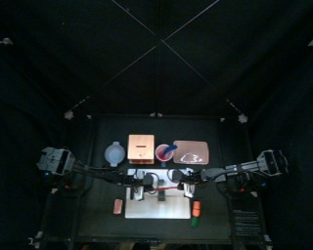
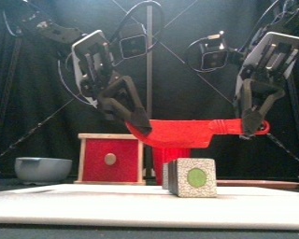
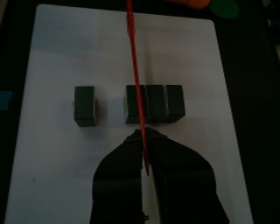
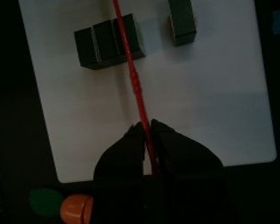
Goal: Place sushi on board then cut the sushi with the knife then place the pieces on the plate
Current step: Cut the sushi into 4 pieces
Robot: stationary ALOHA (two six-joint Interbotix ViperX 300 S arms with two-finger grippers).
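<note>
While I am clenching the red toy knife (image 3: 132, 70) in left gripper (image 3: 143, 133) and right gripper (image 4: 149, 129), the dark green sushi roll (image 3: 154, 101) is lying on the white cutting board (image 3: 60, 52), one slice (image 3: 85, 103) standing apart. I am judging further cuts and the transfer to the flat pink plate (image 1: 199, 156) outstanding.

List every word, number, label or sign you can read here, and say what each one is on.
None can be read. The white cutting board, the sushi pieces, the red knife, the wooden box and the bowl show no letters, numbers or signs. The green spot on a sushi end is filling, not a mark.
</note>
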